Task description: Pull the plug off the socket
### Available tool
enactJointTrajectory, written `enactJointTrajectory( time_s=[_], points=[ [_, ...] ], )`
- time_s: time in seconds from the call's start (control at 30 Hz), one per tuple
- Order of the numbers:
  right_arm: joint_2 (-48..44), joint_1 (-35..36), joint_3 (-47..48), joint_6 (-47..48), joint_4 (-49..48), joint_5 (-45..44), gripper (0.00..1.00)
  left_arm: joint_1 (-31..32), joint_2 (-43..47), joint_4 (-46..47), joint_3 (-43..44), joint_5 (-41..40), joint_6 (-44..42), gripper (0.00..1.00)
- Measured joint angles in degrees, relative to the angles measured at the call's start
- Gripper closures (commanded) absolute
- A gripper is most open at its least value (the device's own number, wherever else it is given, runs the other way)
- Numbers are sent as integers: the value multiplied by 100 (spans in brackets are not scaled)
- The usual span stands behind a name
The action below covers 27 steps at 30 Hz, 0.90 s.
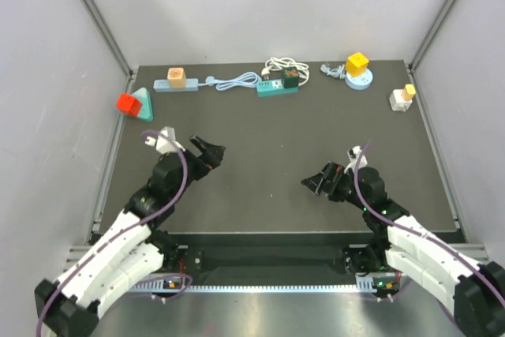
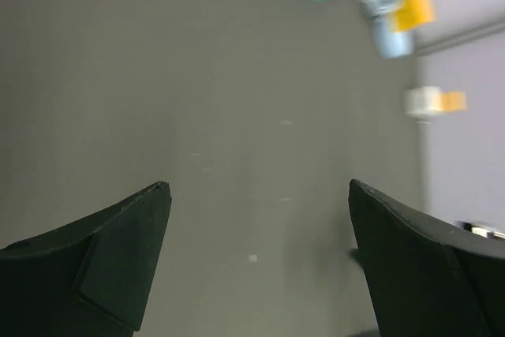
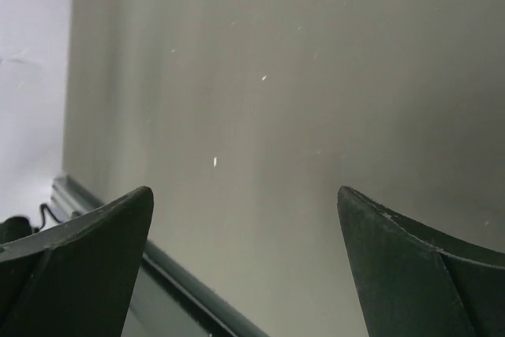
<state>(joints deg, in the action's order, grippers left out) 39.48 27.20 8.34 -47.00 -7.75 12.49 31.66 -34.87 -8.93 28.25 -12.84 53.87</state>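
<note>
i am sitting at the very start of the task: no plug is being touched yet. the left jaws and the right jaws are both standing wide open and empty, hovering over the bare worktop point(image 1: 260, 155). the plugs are sitting in their sockets along the far edge, well apart from both jaws. i am taking the dark plug point(image 1: 292, 76) in the teal socket strip point(image 1: 272, 87), mid-row, as the likeliest target, though i cannot be sure. next i am needing a long reach forward, one arm pinching the plug, the other pinning the strip.
</note>
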Motion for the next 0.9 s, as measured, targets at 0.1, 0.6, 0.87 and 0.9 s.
enactJointTrajectory(
  time_s=[0.1,0.6,0.87,0.9],
  points=[
    [581,-2,424,107,116,-219,0,0,-1073,-990,809,-402,-127,1],
    [3407,-2,1569,584,-1270,782,0,-422,-2072,-2496,2098,-1613,-765,1],
    [6054,608,4011,522,-2282,1180,0,-2267,-3051,-2588,3206,-422,-1154,1],
    [6339,669,4363,520,-2396,1182,0,-2356,-3115,-2588,3237,-396,-1167,1]
  ],
)
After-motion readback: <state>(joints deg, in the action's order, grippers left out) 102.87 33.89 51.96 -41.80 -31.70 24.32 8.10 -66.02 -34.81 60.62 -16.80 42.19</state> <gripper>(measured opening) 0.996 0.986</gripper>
